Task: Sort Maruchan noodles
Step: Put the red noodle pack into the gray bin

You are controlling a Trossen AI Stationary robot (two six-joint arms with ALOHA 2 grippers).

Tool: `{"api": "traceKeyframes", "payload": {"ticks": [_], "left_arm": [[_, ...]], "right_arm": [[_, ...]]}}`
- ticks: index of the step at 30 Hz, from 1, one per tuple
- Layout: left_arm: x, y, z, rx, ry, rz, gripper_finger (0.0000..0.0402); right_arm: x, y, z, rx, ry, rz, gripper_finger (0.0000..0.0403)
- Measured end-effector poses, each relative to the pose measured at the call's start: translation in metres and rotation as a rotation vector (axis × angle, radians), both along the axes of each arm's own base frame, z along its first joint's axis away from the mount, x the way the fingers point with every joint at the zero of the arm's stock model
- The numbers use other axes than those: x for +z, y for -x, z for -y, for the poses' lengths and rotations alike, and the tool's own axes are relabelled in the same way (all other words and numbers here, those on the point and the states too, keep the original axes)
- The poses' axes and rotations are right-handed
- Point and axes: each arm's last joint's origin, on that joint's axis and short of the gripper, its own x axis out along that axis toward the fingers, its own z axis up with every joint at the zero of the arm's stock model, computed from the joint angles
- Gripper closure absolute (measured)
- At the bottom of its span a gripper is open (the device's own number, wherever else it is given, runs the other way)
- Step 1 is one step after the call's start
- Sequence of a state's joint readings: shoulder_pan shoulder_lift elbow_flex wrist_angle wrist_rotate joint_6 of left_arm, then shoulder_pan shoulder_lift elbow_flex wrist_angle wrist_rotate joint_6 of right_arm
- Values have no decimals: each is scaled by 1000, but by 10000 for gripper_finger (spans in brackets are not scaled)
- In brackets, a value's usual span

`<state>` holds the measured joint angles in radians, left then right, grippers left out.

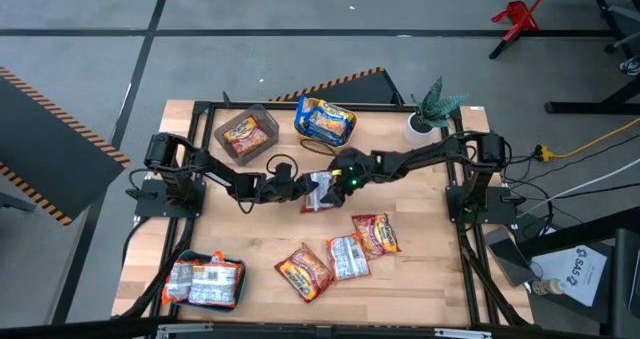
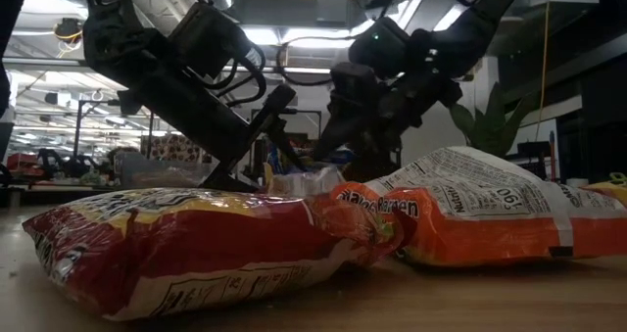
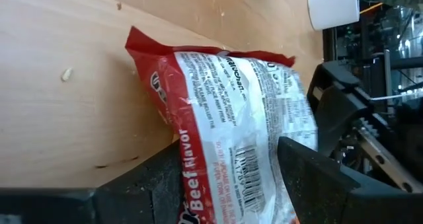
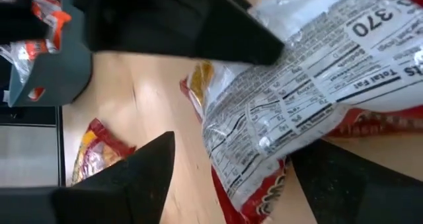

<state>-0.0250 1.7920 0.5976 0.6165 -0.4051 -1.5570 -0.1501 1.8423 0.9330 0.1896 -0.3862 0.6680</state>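
Observation:
A silver-white and red Maruchan noodles packet sits mid-table between my two grippers. My left gripper reaches in from the table's left and is closing on it. My right gripper comes from the right and stands open. Its fingers are on either side of the packet's white printed end. Three more packets lie flat on the wood nearer the front edge; the low view shows two of them close up. My left gripper has the packet's near end between its two fingers. They come slanting down from the table's left. The packet reaches away from the fingers, its red far end tilted. Whether that end rests on the wood, I cannot tell.
A grey bin with one packet and a blue bin with yellow-labelled packets stand at the back. A teal bin with silver-white packets is at the front left. A potted plant stands at the back right.

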Motion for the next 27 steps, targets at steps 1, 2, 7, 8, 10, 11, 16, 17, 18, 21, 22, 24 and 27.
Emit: {"api": "traceKeyframes", "payload": {"ticks": [1,2,7,8,10,11,16,17,18,21,22,24,27], "left_arm": [[0,0,0,-1,0,3,180],[0,0,1,-2,-1,4,181],[2,-1,1,-16,1,24,199],[2,-1,1,-19,3,30,205],[3,-2,1,-24,7,39,219],[3,-2,1,-25,7,45,227],[5,-3,2,-44,7,65,267],[5,-3,2,-49,11,69,274],[5,-3,2,-53,15,72,280],[6,-4,1,-63,26,79,299],[6,-4,1,-61,33,83,306],[6,-4,2,-53,59,99,319],[9,-6,2,-55,73,138,338]], "right_arm": [[2,-1,0,5,7,9,126],[4,-3,0,10,15,19,129],[9,-7,1,23,17,26,134],[9,-7,1,25,15,25,134],[9,-6,0,37,6,21,134],[9,-6,0,40,7,16,134],[7,-4,0,56,8,-5,134],[7,-4,0,60,4,-7,134],[7,-4,0,63,1,-9,134],[7,-4,-1,68,-4,-9,134],[7,-4,-1,72,-8,-8,134],[7,-4,-1,81,-17,-9,134],[7,-3,-2,92,-30,-15,134]]}}
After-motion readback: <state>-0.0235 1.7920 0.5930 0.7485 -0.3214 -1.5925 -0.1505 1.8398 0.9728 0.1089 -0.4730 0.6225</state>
